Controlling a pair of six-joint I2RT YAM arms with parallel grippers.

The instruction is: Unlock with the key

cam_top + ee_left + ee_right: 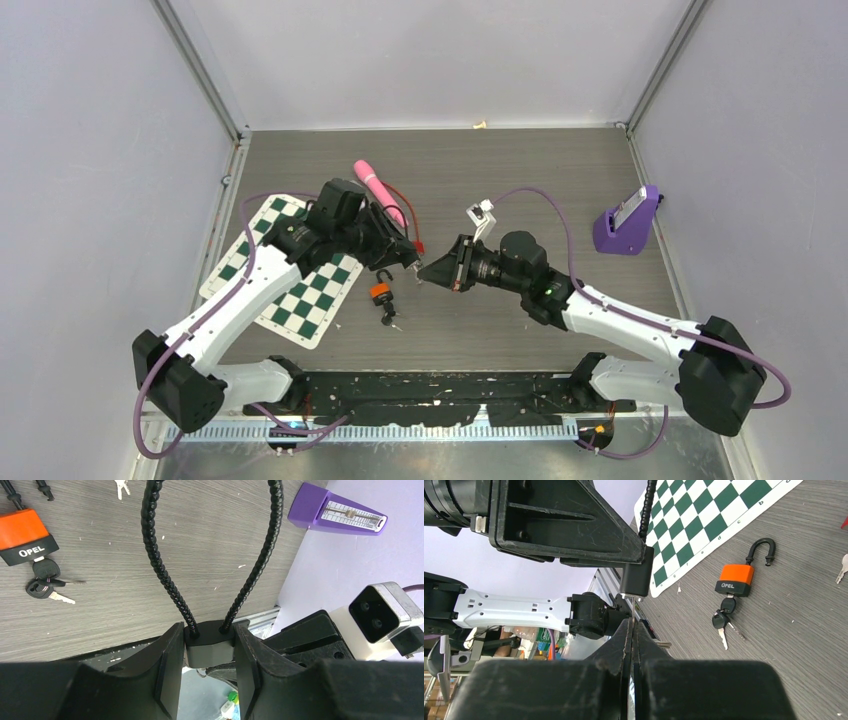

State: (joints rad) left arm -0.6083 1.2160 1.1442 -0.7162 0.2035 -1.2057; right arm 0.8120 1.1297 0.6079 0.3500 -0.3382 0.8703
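Note:
My left gripper point(209, 628) is shut on the grey-black body of a cable lock point(210, 647), whose black flexible cable point(160, 565) loops away over the table. In the right wrist view the lock body point(636, 577) hangs just past my right gripper point(632, 622). That gripper is shut on a thin silver key point(632, 599), whose tip meets the underside of the lock. From above, the left gripper point(405, 255) and the right gripper point(425, 270) meet tip to tip over the table's middle.
An orange OPEL padlock point(380, 292) with keys in it lies on the table under the grippers, its shackle raised. A loose key point(841, 569) lies beyond it. A chessboard mat point(290, 270) is at left, a pink object point(378, 188) behind, a purple metronome point(628, 222) at right.

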